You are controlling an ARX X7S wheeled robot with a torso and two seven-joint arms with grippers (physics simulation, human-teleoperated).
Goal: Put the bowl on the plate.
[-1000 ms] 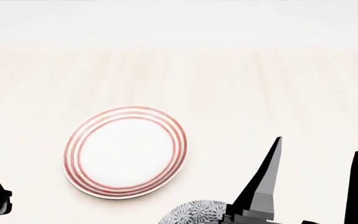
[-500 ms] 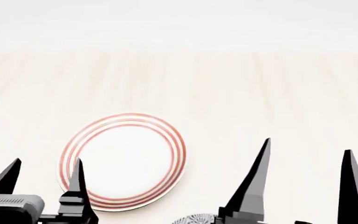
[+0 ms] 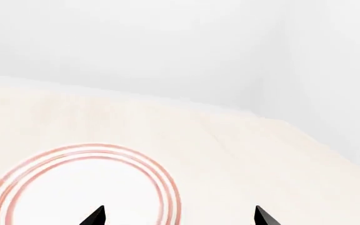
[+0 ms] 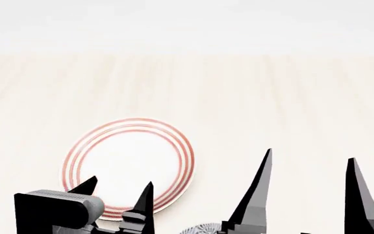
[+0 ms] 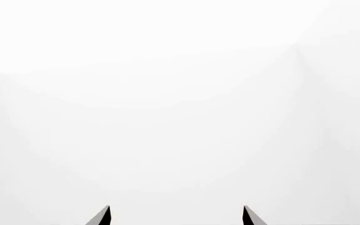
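Observation:
The plate, white with red rings round its rim, lies flat on the pale wooden table, left of centre in the head view. Its far part also shows in the left wrist view as plate. Only a sliver of the grey-blue patterned bowl peeks in at the bottom edge, between the two arms. My left gripper hovers open over the plate's near rim, empty. My right gripper stands open with its tips raised, right of the bowl, holding nothing. In the right wrist view the right gripper faces only blank white.
The pale wooden table stretches far ahead and to the right. A white wall rises behind its far edge, and the table's side edge shows in the left wrist view.
My left gripper has moved in from the left and forward, now over the plate's near rim. The right gripper has shifted slightly left. The bowl has not moved.

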